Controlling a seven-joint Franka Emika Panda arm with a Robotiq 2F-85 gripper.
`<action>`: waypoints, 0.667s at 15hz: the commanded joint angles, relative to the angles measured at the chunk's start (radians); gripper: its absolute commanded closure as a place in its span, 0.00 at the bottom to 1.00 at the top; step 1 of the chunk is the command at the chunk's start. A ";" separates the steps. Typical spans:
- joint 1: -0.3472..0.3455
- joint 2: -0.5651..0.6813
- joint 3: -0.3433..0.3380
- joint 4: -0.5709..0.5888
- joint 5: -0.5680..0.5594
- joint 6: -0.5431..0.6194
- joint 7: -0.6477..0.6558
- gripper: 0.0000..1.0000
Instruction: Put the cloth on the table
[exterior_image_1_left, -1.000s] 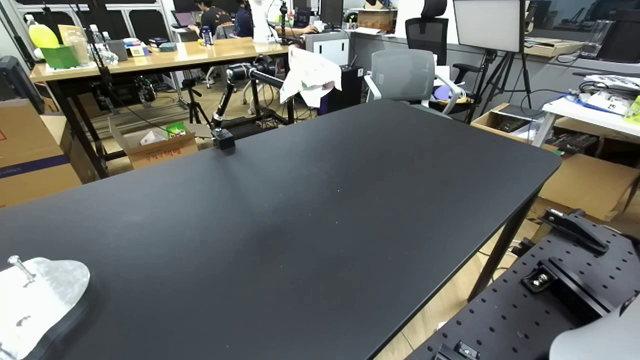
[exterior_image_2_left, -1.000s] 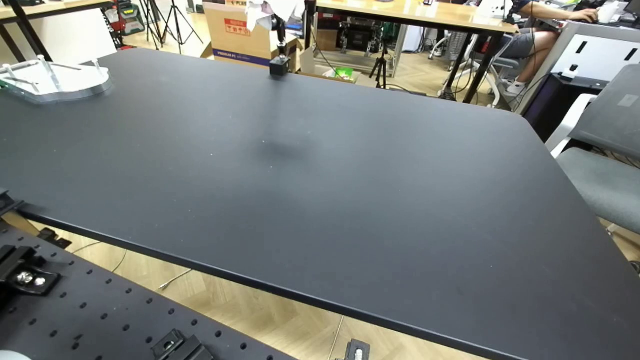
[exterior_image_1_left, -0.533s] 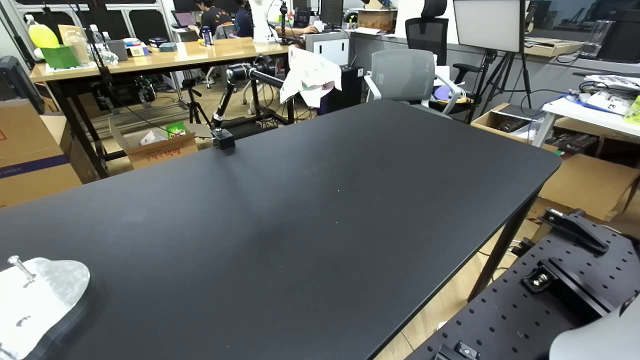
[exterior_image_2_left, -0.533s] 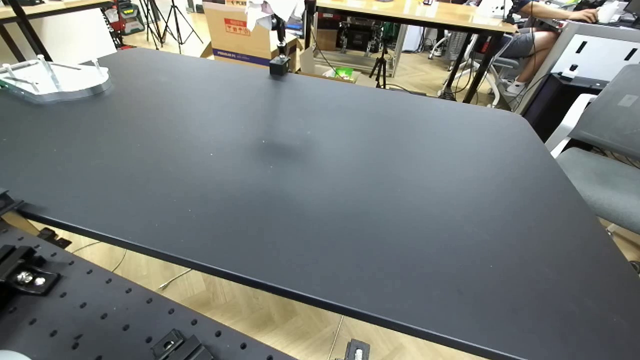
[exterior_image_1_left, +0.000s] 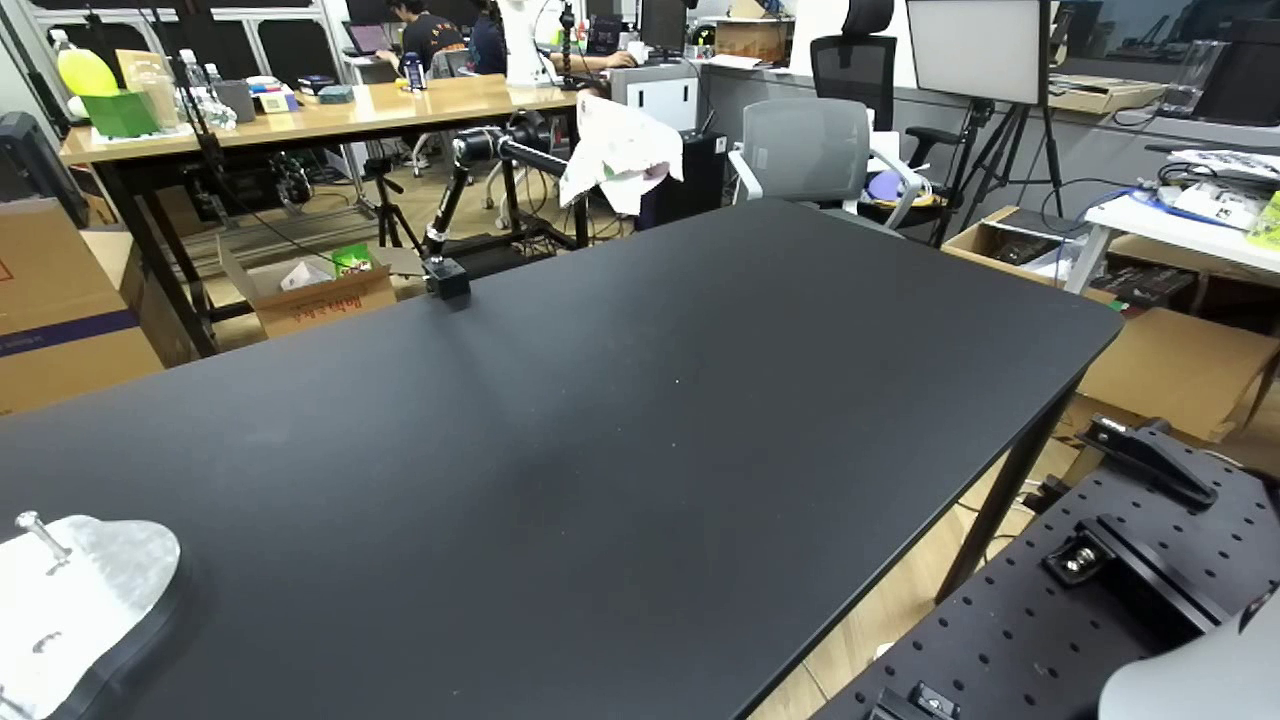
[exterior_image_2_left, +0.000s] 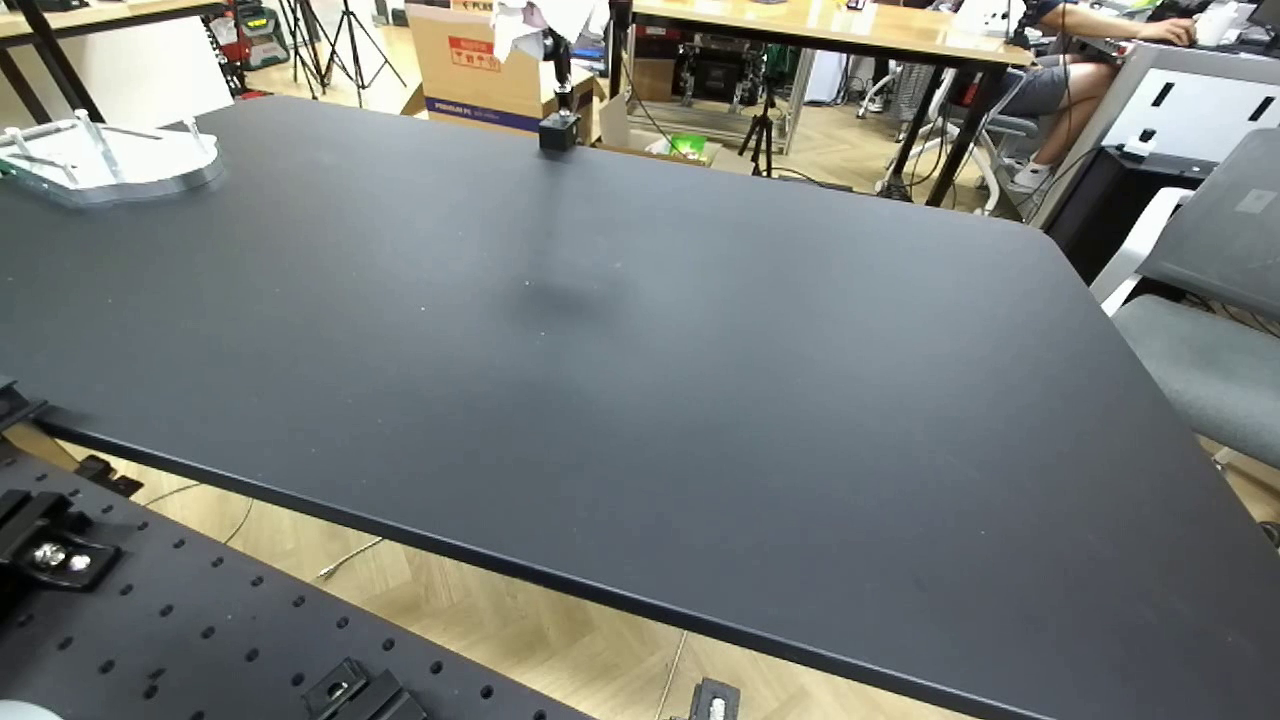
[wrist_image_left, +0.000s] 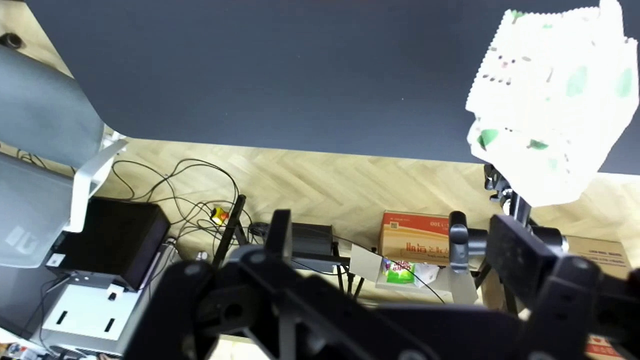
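Cloth (wrist_image_left: 552, 105) — one, on one mount (exterior_image_1_left: 478, 147)

You're seeing a wooden desk (exterior_image_1_left: 445, 104) — standing on black legs (exterior_image_1_left: 157, 260) | gray chair (exterior_image_1_left: 805, 150) is standing near a gray partition (exterior_image_1_left: 745, 88) | pale herringbone floor (wrist_image_left: 320, 185) is showing

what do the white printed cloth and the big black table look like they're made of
Cloth: probably thin, matte fabric, given its soft folds and finely scalloped edge; the fibre can't be told. Table: perhaps laminate or painted board, smooth and satin, judging by its soft, blurred sheen; its core is hidden.
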 joint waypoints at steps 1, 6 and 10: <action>0.038 0.084 0.013 0.053 0.021 0.053 -0.014 0.00; 0.101 0.162 0.042 0.076 0.093 0.052 -0.036 0.00; 0.120 0.239 0.058 0.116 0.143 0.045 -0.081 0.00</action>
